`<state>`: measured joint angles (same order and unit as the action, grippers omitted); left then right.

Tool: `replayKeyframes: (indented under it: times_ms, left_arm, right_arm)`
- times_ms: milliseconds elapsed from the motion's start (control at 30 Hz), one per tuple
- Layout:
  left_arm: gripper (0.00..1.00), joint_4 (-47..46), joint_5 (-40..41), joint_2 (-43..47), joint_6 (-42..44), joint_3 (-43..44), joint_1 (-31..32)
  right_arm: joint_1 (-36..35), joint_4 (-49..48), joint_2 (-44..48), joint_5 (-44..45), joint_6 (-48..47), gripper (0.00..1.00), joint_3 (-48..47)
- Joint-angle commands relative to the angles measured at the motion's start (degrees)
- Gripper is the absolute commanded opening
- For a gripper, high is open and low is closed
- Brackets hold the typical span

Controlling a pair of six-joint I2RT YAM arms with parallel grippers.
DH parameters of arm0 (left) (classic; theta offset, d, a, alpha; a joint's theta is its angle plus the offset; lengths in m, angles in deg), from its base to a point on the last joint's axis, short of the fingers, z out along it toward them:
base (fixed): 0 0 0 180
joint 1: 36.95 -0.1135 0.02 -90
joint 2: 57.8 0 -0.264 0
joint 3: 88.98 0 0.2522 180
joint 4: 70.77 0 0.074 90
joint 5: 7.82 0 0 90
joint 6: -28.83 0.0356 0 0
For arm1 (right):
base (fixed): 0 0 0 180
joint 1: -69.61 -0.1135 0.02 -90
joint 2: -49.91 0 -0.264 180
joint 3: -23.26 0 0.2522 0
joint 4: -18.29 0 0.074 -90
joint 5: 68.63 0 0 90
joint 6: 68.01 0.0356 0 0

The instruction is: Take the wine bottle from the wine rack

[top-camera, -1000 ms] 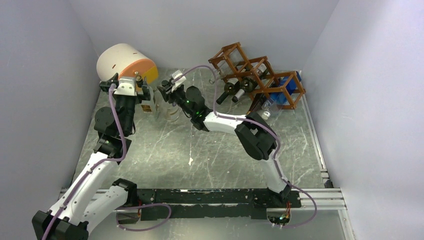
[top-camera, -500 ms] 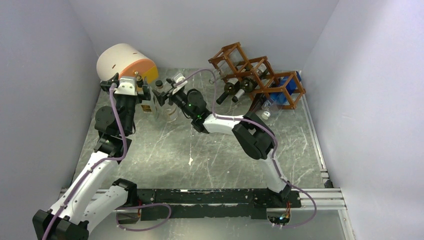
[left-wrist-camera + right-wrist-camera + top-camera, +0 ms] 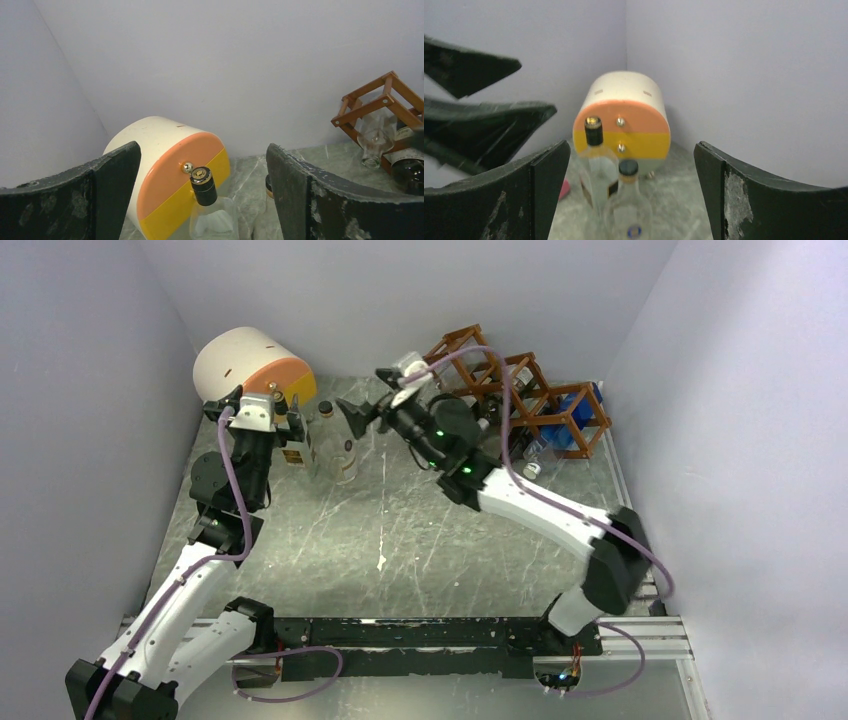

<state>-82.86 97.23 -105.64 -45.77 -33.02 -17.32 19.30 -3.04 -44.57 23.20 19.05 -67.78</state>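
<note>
The reddish-brown wine rack (image 3: 530, 390) stands at the back right and shows in the left wrist view (image 3: 382, 97). A dark wine bottle (image 3: 407, 170) lies in it, and my right arm covers part of the rack from above. My right gripper (image 3: 368, 395) hangs open, empty, a little right of a short clear bottle (image 3: 628, 200) that stands upright (image 3: 340, 450). My left gripper (image 3: 252, 408) is open just in front of the black, gold-topped cap of a taller clear bottle (image 3: 203, 186), which also shows from above (image 3: 293, 453).
A white, orange and yellow cylinder (image 3: 250, 365) lies at the back left, behind both standing bottles. A clear bottle (image 3: 372, 135) sits in the rack's near cubby. Blue items (image 3: 585, 430) are at the rack's right end. Grey walls close in on three sides.
My right gripper opened and let go of the short clear bottle's neck, then drew back to the right and up. The bottle stays standing. The left arm has barely moved.
</note>
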Motion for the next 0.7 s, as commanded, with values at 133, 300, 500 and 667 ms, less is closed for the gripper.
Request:
replayKeyframes:
  times_ms: [133, 300, 500, 667]
  left_arm:
    - [0.99, 0.6, -4.9, 1.1, -4.2, 1.6, -0.2]
    - [0.99, 1.4, -6.0, 0.2, -3.8, 2.2, 2.2]
    - [0.99, 1.9, -5.9, 0.4, -2.0, 2.4, 6.2]
    - [0.99, 1.6, -3.5, 0.3, 1.3, 2.0, 11.0]
  right_arm:
    - [0.1, 30.0, 25.5, 14.4, -6.8, 1.0, 14.4]
    - [0.4, 46.1, 35.6, 30.5, -1.8, 1.0, 14.9]
    - [8.1, 62.8, 38.2, 38.5, 18.3, 1.0, 11.8]
    - [27.8, 63.9, 36.3, 21.8, 29.2, 1.0, 14.2]
